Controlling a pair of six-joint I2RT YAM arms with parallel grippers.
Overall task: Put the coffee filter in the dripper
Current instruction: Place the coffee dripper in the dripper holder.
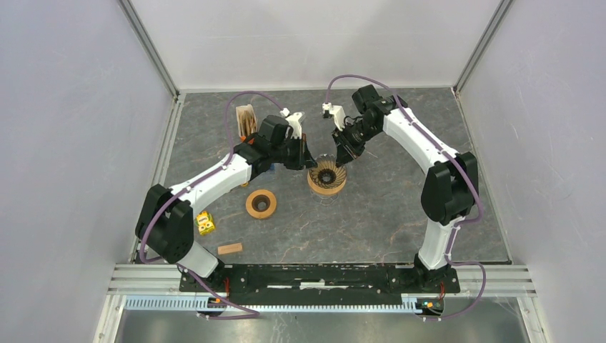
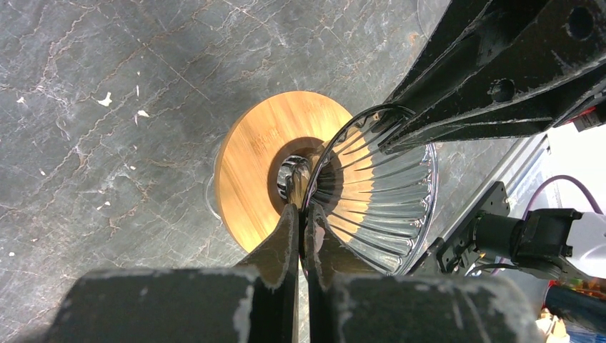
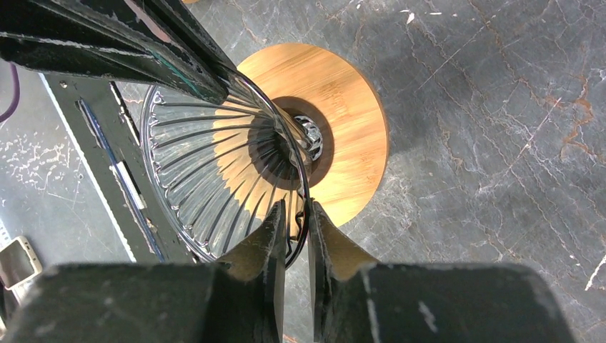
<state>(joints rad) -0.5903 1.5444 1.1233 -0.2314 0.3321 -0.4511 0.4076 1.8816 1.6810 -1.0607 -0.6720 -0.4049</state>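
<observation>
The left gripper (image 2: 301, 214) pinches tight on one side of the glass dripper (image 2: 389, 193); the right gripper (image 3: 294, 211) straddles the opposite rim, fingers narrow, contact unclear.

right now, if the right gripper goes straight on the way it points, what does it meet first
The glass dripper: its rim sits between the fingers of the right gripper. Beyond that, probably the wooden base, though depth is unclear.
</observation>
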